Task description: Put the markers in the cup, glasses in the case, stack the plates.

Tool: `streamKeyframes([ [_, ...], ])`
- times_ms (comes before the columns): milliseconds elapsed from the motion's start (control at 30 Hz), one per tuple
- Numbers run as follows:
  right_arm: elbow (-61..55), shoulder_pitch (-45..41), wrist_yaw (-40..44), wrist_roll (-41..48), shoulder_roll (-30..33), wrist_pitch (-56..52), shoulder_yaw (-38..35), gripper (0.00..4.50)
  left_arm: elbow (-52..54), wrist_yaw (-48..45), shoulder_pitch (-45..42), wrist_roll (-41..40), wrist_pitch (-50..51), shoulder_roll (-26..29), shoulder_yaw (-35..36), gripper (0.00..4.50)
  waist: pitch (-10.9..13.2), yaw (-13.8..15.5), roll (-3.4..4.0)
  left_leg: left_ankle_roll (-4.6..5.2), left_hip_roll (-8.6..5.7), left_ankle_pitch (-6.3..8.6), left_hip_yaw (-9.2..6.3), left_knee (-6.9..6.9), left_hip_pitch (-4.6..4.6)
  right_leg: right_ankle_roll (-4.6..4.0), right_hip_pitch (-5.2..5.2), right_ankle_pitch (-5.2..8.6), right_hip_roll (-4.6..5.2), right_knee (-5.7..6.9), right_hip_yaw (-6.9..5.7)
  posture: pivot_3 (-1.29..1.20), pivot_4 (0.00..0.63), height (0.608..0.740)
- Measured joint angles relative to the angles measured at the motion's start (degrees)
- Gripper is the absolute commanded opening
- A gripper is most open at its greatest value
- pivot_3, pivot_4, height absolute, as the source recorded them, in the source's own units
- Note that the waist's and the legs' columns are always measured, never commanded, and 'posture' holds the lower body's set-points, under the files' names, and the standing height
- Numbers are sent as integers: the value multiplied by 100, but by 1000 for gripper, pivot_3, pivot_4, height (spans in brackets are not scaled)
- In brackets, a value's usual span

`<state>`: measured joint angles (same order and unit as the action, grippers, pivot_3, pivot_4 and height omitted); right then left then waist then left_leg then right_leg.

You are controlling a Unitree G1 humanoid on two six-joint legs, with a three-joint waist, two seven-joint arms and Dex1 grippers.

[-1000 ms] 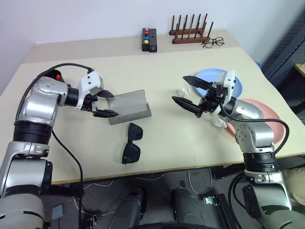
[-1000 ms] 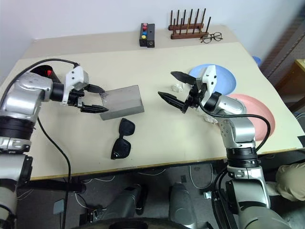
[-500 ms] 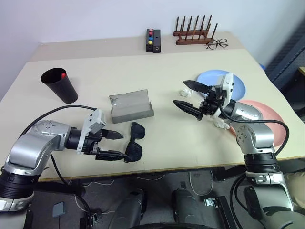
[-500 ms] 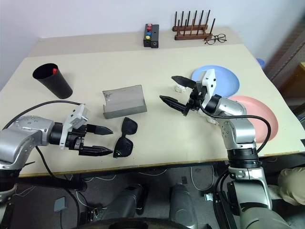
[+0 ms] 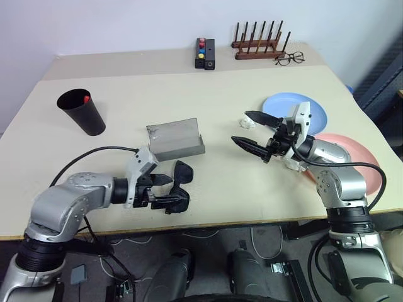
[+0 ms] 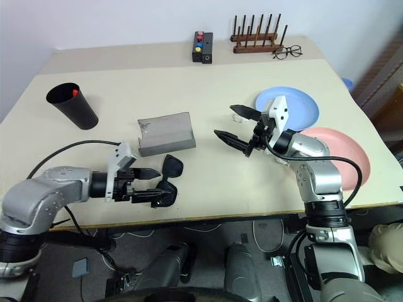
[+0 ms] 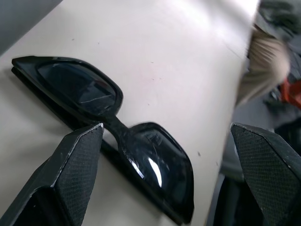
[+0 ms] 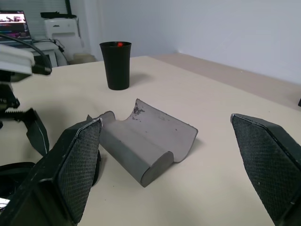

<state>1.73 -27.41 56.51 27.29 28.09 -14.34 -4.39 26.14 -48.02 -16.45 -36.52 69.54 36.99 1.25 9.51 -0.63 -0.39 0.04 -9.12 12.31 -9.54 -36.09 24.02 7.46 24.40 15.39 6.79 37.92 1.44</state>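
Our left gripper (image 5: 165,191) at the glasses (image 5: 178,195)
We see its fingers spread around them; our right gripper (image 5: 253,134) hangs spread above the table (image 5: 126,94).

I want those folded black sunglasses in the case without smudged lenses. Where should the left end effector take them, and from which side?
Probably at the narrow bridge of the black thick-framed sunglasses, between the two dark lenses. They lie flat and folded on the beige table, so the open left end effector could come in low from the robot's left, where it already straddles them, and close front to back across the frame.
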Motion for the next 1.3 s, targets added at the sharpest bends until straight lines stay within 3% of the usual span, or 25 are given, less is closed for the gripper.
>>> streamKeyframes([
  [200,-202,39,-85,8,8,-51,-30,4500,31,654,-317,-549,1258,-319,407,4422,0,-6,0,-1,0,-1,1,0,0,0,1,0,-1,1,0,0,150,740],
  [467,-273,40,-169,9,7,-155,-31,4500,-14,1204,-483,-644,1660,-392,500,4422,0,-1,0,-5,0,-3,1,-1,0,0,0,0,0,0,-1,0,150,740],
  [533,-274,40,-178,9,7,-156,-31,4500,-15,1256,-521,-644,1660,-365,468,3642,0,3,0,-5,0,-2,1,-1,0,0,0,0,0,-1,-1,0,150,740],
  [767,-281,42,-225,20,7,-157,-34,4500,-66,1418,-623,-641,1652,-284,390,58,0,-2,0,-5,0,-2,2,2,0,0,0,0,0,-2,0,0,150,740],
  [1300,-302,70,-272,52,6,-152,-34,4500,-307,1323,-659,-911,1732,-282,421,17,0,0,0,-2,0,-1,2,2,0,0,0,0,0,-4,0,0,150,740],
])
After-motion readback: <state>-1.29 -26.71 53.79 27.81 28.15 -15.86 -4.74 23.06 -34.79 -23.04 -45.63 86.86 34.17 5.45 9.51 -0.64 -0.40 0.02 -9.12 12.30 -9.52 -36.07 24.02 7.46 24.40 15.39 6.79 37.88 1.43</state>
